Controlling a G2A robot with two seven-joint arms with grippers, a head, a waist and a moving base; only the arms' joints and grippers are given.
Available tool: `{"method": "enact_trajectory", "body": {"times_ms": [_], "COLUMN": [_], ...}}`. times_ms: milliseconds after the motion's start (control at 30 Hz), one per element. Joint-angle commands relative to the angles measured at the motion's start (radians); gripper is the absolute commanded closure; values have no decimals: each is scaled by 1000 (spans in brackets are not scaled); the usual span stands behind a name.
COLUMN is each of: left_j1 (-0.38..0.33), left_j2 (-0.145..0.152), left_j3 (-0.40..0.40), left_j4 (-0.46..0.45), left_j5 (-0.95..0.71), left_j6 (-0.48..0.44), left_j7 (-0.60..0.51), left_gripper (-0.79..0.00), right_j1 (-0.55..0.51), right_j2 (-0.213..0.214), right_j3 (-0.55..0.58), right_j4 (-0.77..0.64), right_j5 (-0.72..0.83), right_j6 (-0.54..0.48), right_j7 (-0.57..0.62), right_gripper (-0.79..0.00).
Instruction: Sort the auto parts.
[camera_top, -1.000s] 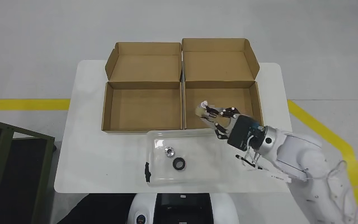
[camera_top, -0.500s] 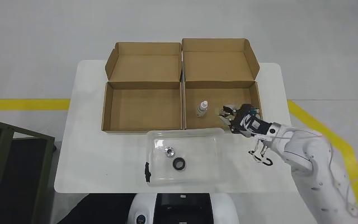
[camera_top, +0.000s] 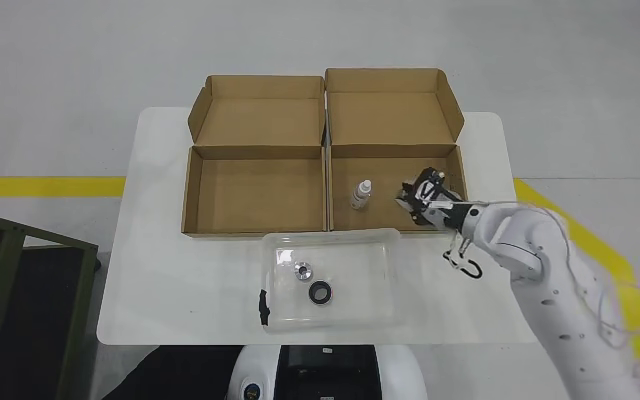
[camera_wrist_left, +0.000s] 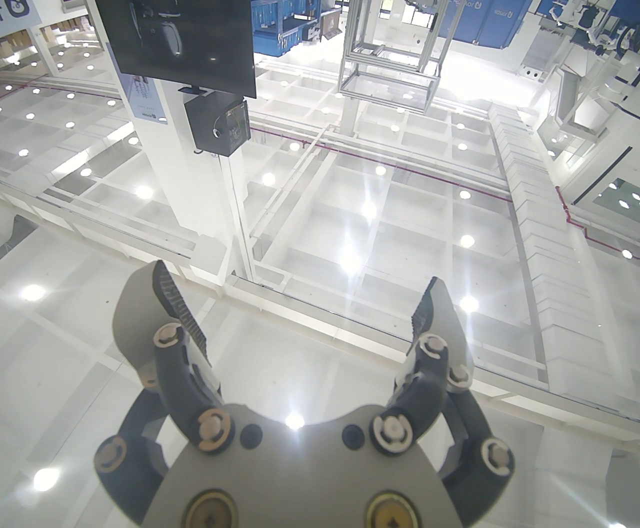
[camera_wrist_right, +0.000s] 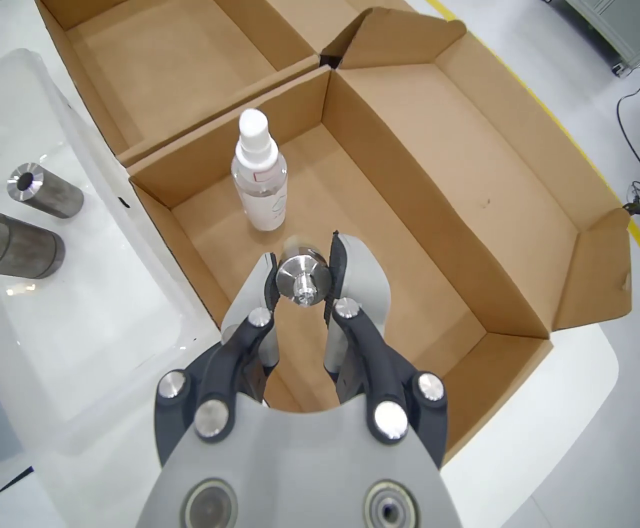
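My right gripper (camera_wrist_right: 303, 264) is shut on a small silver turned metal part (camera_wrist_right: 301, 283) with a stub at its end. It hangs over the floor of the right cardboard box (camera_wrist_right: 450, 210), a little apart from a clear spray bottle (camera_wrist_right: 260, 175) standing upright there. From above, the right gripper (camera_top: 421, 190) is in the right half of that box (camera_top: 390, 172), with the bottle (camera_top: 360, 193) at its left side. Two dark metal cylinders (camera_top: 301, 269) (camera_top: 321, 292) lie in the clear tray (camera_top: 380, 300). My left gripper (camera_wrist_left: 300, 295) is open and faces the ceiling.
The left cardboard box (camera_top: 255, 195) stands open beside the right one, both with lids folded back. The clear tray sits in front of them on the white table (camera_top: 160, 260). A small black item (camera_top: 263, 305) lies at the tray's left edge.
My right gripper has moved from right beside the bottle toward the right side of the box. The bottle now stands by itself.
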Motion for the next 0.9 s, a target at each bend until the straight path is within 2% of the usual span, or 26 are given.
{"method": "enact_trajectory", "body": {"times_ms": [0,433,800,867], "left_j1": [0,0,0,0], "left_j2": [0,0,0,0], "left_j3": [0,0,0,0], "left_j4": [0,0,0,0], "left_j5": [0,0,0,0], "left_j6": [0,0,0,0], "left_j7": [0,0,0,0], "left_gripper": [-785,-785,-785,-785], "right_j1": [29,205,273,283], "right_j2": [-4,-33,-51,-54], "right_j3": [-28,-179,-248,-261], "right_j4": [32,210,284,291], "right_j5": [-3,-32,-30,-31], "right_j6": [-1,1,27,30], "right_j7": [16,121,172,183], "right_gripper": [0,0,0,-52]}}
